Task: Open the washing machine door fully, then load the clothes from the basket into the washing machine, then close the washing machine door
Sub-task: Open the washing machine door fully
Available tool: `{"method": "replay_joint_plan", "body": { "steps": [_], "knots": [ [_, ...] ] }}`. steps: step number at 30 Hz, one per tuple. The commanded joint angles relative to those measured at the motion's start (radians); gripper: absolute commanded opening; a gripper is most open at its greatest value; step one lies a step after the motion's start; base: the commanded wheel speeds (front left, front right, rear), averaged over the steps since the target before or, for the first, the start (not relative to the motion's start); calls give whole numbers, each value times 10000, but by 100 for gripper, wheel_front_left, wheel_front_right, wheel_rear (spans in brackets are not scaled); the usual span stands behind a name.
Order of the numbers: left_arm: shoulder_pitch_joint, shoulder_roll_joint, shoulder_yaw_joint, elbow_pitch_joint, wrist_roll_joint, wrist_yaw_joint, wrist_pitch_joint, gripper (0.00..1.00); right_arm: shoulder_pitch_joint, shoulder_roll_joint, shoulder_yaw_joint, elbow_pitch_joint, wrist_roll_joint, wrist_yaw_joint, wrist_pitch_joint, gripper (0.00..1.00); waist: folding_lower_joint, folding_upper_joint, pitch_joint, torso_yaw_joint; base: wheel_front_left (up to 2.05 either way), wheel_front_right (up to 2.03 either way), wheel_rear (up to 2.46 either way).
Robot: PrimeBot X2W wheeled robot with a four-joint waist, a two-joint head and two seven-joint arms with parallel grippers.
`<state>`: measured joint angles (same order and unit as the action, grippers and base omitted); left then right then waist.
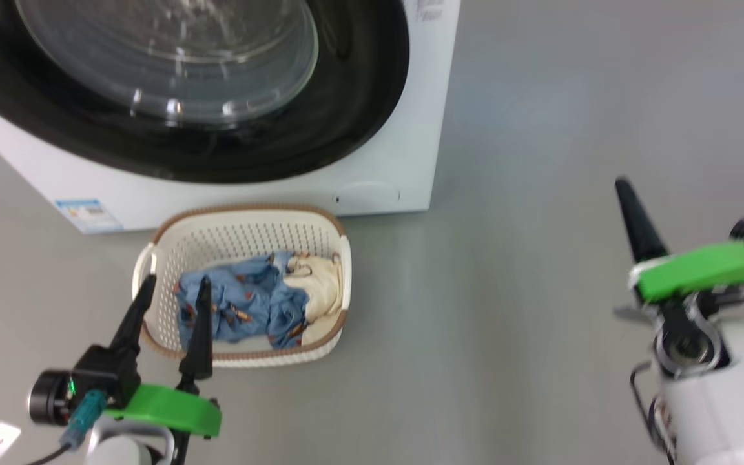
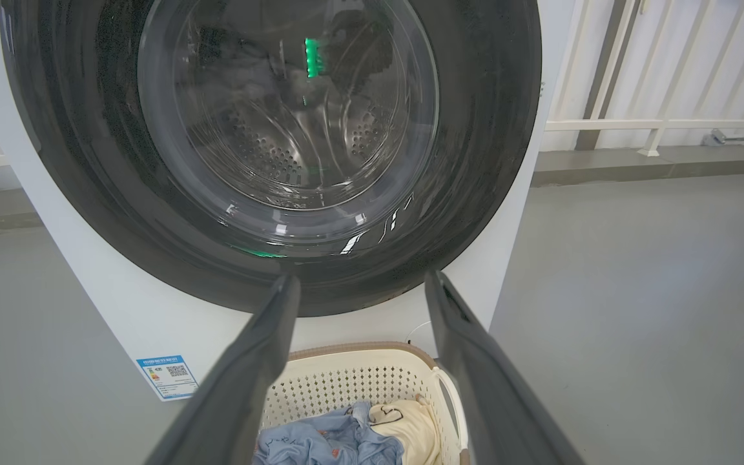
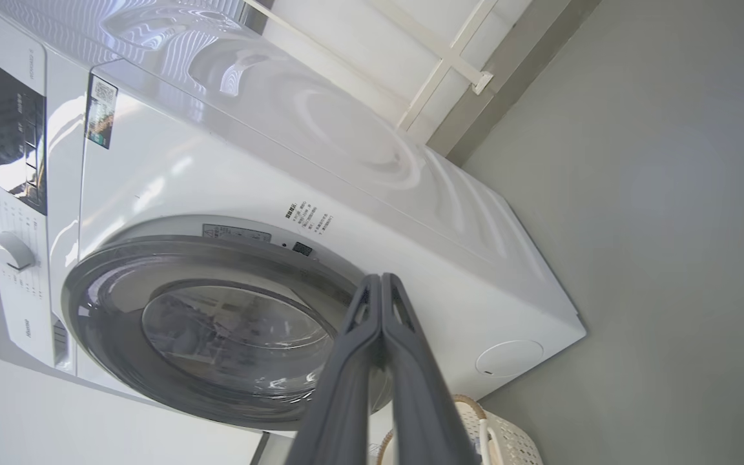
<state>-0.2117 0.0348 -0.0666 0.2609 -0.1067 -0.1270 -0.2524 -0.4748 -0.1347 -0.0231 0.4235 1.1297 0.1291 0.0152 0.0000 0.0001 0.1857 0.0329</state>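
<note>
**Grey floor, door ajar, laundry in its basket**

Grey floor (image 1: pixel 540 129) is seen spread smooth and bare around the washing machine (image 1: pixel 385 174), with a white railing (image 2: pixel 637 123) along the wall behind it. The washing machine door (image 1: pixel 346 97) is found standing ajar, a little off the white front, and the steel drum can be made out through its domed glass. A small blue sticker (image 1: pixel 88 214) is stuck at the lower corner of the front panel.

The basket (image 1: pixel 243 216) is set on the floor just in front of the machine, below the door. The clothes are heaped inside it: the light blue garment (image 1: pixel 243 303) on the side nearer the sticker, the cream-yellow garment (image 1: pixel 320 284) touching it on the other side.

The left gripper (image 1: pixel 177 281) is held above the basket's near left rim, its fingers spread apart and nothing between them. The right gripper (image 3: pixel 380 279) is held well apart from the basket, over bare floor, its fingers pressed together on nothing and pointed toward the machine's front.
</note>
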Motion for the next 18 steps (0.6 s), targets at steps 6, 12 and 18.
{"method": "replay_joint_plan", "body": {
  "steps": [6, 12, 18],
  "knots": [
    [-860, 156, -7, -534, -21, 166, -93, 100, -1959, 7, -599, 452, 3075, 16, 2004, 0, 0, -1, 1370, 464, 0, 0, 0],
    [-1215, 155, -201, -661, -182, 248, -93, 100, -3471, -57, -843, 1227, 4227, 16, 3238, 0, 0, -1, 1955, 657, 0, 0, 0],
    [-1607, 155, -385, -761, -303, 314, -93, 100, -5247, -37, -672, 2068, 4873, 16, 4449, 0, 0, -1, 2528, 871, 0, 0, 0]
  ]
}}
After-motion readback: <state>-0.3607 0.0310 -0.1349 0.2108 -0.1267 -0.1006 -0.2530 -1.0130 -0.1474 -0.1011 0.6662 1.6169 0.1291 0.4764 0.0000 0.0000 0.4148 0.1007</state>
